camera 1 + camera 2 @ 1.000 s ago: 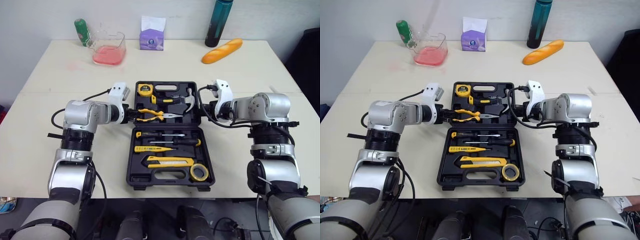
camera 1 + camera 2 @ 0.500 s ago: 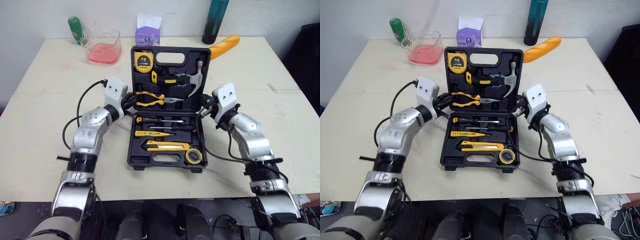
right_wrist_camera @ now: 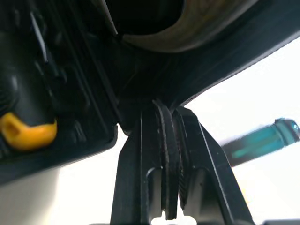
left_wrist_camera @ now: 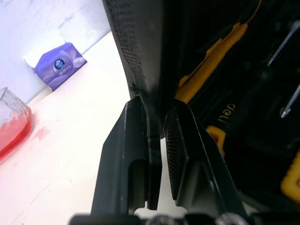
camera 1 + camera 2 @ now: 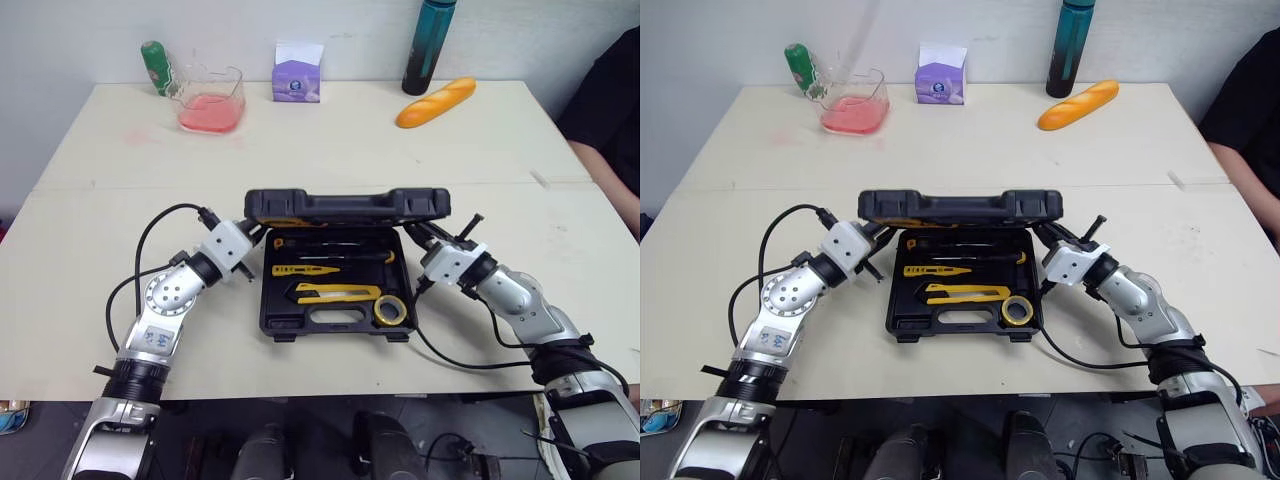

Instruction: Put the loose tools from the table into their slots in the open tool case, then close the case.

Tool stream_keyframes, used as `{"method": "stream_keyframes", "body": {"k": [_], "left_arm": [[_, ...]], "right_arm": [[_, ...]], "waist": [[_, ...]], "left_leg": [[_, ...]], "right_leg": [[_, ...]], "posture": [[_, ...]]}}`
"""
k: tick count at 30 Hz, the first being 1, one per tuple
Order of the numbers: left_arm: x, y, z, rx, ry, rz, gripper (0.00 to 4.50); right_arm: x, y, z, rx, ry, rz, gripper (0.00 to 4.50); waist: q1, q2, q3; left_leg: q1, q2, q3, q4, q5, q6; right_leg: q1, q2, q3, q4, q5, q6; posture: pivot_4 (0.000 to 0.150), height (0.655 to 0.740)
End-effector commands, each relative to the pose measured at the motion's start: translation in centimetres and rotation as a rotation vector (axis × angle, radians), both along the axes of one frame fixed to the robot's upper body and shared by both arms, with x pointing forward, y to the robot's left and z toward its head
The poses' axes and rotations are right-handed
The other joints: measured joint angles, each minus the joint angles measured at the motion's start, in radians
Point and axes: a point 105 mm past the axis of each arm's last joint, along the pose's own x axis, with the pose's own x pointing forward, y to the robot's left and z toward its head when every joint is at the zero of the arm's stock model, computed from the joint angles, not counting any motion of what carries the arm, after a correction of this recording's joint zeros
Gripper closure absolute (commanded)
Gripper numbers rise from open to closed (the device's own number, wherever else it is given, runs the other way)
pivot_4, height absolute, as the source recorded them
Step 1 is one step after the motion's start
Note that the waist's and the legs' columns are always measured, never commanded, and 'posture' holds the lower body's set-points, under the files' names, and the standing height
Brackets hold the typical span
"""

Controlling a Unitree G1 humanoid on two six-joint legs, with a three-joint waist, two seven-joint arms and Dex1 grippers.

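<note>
The black tool case (image 5: 335, 325) lies at the table's middle front with its lid (image 5: 345, 203) swung low, hanging half shut over the base. A yellow tester (image 5: 300, 270), a yellow utility knife (image 5: 335, 292) and a roll of yellow tape (image 5: 392, 310) sit in the base's slots. My left gripper (image 5: 255, 240) is shut on the lid's left edge, as the left wrist view shows, fingers (image 4: 136, 140) against the textured lid (image 4: 136, 42). My right gripper (image 5: 418, 235) is shut on the lid's right edge (image 3: 225, 51). The pliers and hammer in the lid show in the wrist views.
Along the far edge stand a green bottle (image 5: 157, 65), a clear container of pink liquid (image 5: 210, 100), a purple tissue pack (image 5: 297, 75), a teal bottle (image 5: 420, 50) and a bread loaf (image 5: 435, 100). A person in black (image 5: 605, 110) is at the right.
The lid has swung up toward me over the base. Both grippers came up and forward with it, still holding its side edges. The camera view also shifted.
</note>
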Motion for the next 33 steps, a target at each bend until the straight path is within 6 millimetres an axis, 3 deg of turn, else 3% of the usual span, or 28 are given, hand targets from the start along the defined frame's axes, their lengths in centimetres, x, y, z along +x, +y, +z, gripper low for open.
{"method": "stream_keyframes", "body": {"k": [1,3,5,9,13,16,19,25,33], "left_arm": [[-0.3,2.8,0.2,0.021,0.004,0.065,4.49],[-0.5,3.0,-0.3,0.015,0.029,0.058,4.49],[-0.8,2.9,-0.7,0.01,0.043,0.039,3.53],[-2.3,3.4,-1.2,0.015,0.09,0.002,1.82],[-4.6,6.2,-2.3,0.014,0.193,0.053,0.0],[-6.1,8.0,-2.8,0.009,0.254,0.088,0.0],[-6.7,9.2,-1.6,-0.036,0.261,0.114,0.0],[-6.9,8.4,-0.6,-0.078,0.271,0.073,0.0],[-6.0,6.9,0.6,-0.147,0.316,-0.003,0.0]], "right_arm": [[-0.5,-3.1,-3.6,-0.086,0.125,-0.089,4.5],[-1.0,-2.8,-4.0,-0.082,0.146,-0.063,4.5],[-1.4,-2.8,-4.2,-0.074,0.165,-0.053,4.5],[-2.5,-3.5,-4.0,-0.062,0.21,-0.034,2.87],[-4.1,-6.0,-4.2,-0.074,0.286,-0.071,0.95],[-4.9,-8.1,-4.2,-0.02,0.374,-0.13,0.95],[-6.2,-9.4,-3.4,0.126,0.488,-0.148,0.95],[-7.5,-8.4,-2.3,0.197,0.569,-0.101,0.95],[-7.7,-6.7,-1.7,0.277,0.66,-0.061,0.95]], "waist": [[0.0,0.0,0.0],[0.0,-0.001,0.0],[0.0,-0.001,-0.001],[0.009,-0.001,-0.001],[0.002,-0.001,-0.001],[0.003,-0.001,-0.001],[0.013,-0.001,-0.001],[0.025,0.0,-0.001],[0.028,0.0,-0.001]], "left_leg": [[0.004,0.0,0.0,-0.001,0.0,0.0],[0.012,0.0,0.0,-0.005,0.0,0.0],[0.013,0.0,0.0,-0.006,0.0,0.0],[0.012,-0.001,-0.002,-0.006,0.0,0.0],[0.012,-0.004,0.0,-0.006,0.0,0.003],[0.013,-0.003,-0.003,-0.008,-0.001,0.002],[0.013,-0.004,-0.005,-0.008,0.0,0.003],[0.014,-0.003,-0.007,-0.008,-0.001,0.002],[0.014,-0.003,-0.007,-0.008,-0.002,0.002]], "right_leg": [[0.004,0.0,-0.001,-0.001,0.0,0.0],[0.011,0.0,0.0,-0.004,0.0,0.0],[0.012,0.0,0.0,-0.004,0.0,0.0],[0.012,-0.002,-0.002,-0.005,0.0,-0.001],[0.012,-0.008,-0.004,-0.004,0.0,0.0],[0.014,-0.012,-0.004,-0.006,-0.001,-0.001],[0.015,-0.012,-0.008,-0.006,-0.001,-0.001],[0.018,-0.013,-0.007,-0.007,-0.001,-0.001],[0.018,-0.012,-0.01,-0.007,-0.001,-0.001]], "posture": [[0.15,0.74],[0.15,0.74],[0.15,0.74],[0.15,0.74],[0.15,0.74],[0.15,0.74],[0.15,0.74],[0.15,0.74],[0.15,0.74]]}}
